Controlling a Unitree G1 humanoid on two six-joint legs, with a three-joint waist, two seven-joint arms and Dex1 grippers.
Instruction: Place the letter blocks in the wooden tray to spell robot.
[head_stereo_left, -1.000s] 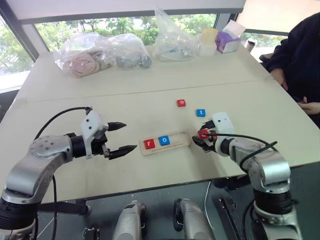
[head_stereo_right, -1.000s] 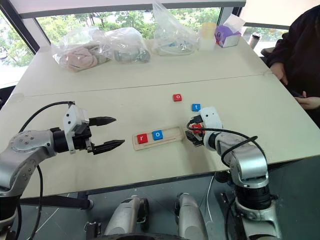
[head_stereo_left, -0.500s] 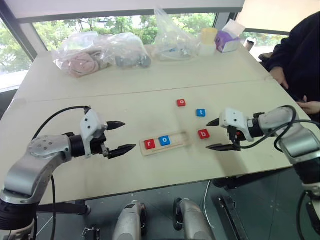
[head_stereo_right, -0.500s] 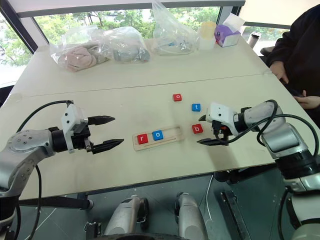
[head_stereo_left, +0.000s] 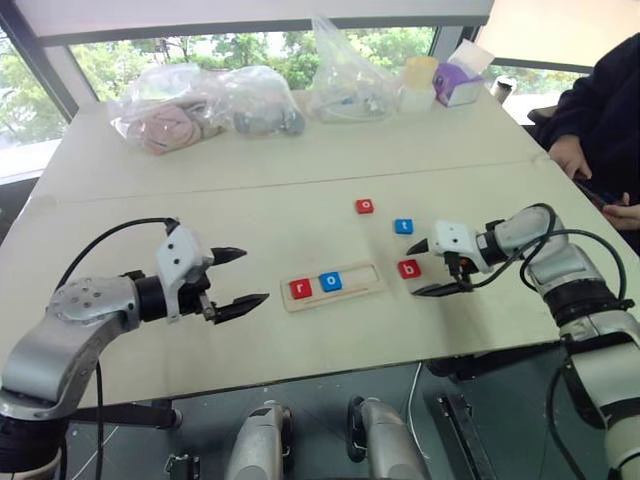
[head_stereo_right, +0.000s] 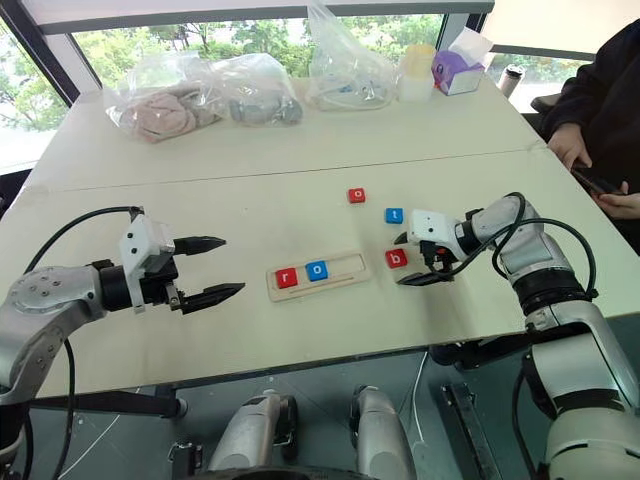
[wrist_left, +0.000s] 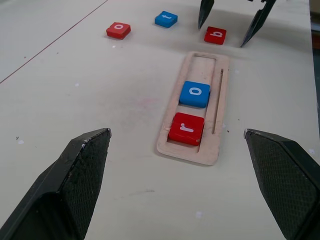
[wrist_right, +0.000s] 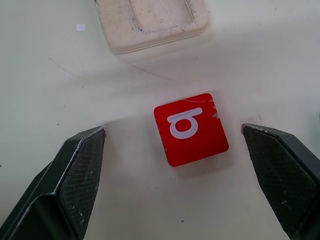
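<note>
**Red "b" tile sits loose between my right fingers, not yet gripped**

Red, flat and square, the letter tile marked "b" (wrist_right: 191, 129) lies on the pale surface (head_stereo_left: 300, 180) in the gap between my right fingers (wrist_right: 85, 165), which stand wide apart with clear space on both sides of it. My right gripper (head_stereo_left: 427, 268) comes in from the side, and the long pale-wood tray (wrist_left: 195, 107) begins just past the tile, ahead of my fingertips. My left fingers (wrist_left: 80, 170) are spread wide too, holding nothing, with the tray's near end lying ahead of them.

In the tray's slot I read a red "r" tile (wrist_left: 187, 128) and a blue "o" tile (wrist_left: 195, 93), side by side; the rest of the slot is bare. Off beyond my right fingers lie a blue "t" tile (head_stereo_left: 402, 226) and a second, red "o" tile (head_stereo_left: 364, 206), both apart from the tray.

What I think could go wrong: the tile is thin and flat, so closing too high may skim over it, or one finger landing first may shove or spin it. It also lies slightly skewed to my fingers, so a pinch across corners could squirt it out. Carried turned the wrong way, "b" could read as "q" in the slot. I see no brand names.
</note>
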